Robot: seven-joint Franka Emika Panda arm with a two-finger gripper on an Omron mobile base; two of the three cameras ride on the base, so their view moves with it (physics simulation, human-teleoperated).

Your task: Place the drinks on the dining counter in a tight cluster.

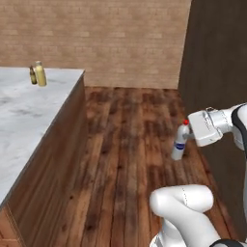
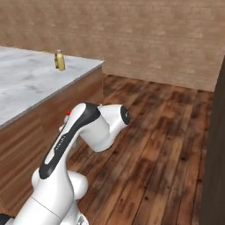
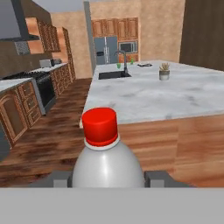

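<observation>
My gripper (image 1: 188, 136) is shut on the small white bottle (image 1: 180, 143) with a red cap and blue label, holding it upright in the air over the wooden floor, right of the dining counter (image 1: 29, 111). In the hand view the white bottle (image 3: 106, 162) sits between the two fingertips (image 3: 61, 178), facing the counter (image 3: 175, 94). The stout yellow bottle (image 1: 40, 74) and the slim brown bottle (image 1: 33, 75) stand touching or nearly so at the counter's far corner. From the right base view I see the yellow bottle (image 2: 60, 61), the brown one (image 2: 56, 59) behind it, and the red cap (image 2: 68, 112) beside my arm.
A black sink (image 3: 113, 75) with faucet (image 3: 124, 61) and a small potted plant (image 3: 164, 73) are on the counter. A dark tall cabinet (image 1: 217, 53) stands close on the right. A brick wall (image 1: 96, 38) lies behind; a stove (image 3: 41, 81) and fridge (image 3: 107, 50) are across the kitchen.
</observation>
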